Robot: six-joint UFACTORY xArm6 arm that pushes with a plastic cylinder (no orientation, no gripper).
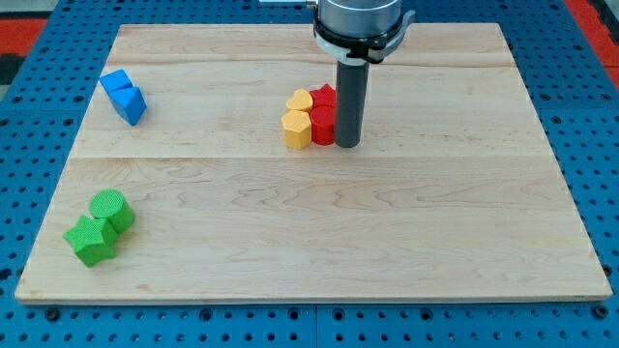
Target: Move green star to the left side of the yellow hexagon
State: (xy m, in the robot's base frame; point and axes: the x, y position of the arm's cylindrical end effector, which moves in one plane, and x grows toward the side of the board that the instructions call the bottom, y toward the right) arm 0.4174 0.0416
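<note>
The green star (90, 241) lies near the board's lower left corner, touching a rounder green block (112, 210) just above and right of it. The yellow hexagon (297, 129) sits near the middle of the board in a tight cluster with a yellow heart (299, 101) above it and two red blocks (324, 96) (322, 126) on its right. My tip (346, 145) rests on the board against the right side of the lower red block, far to the right of and above the green star.
Two blue blocks (117, 83) (132, 103) touch each other near the board's upper left. The wooden board (387, 242) lies on a blue perforated table (29, 145), with its edges all around.
</note>
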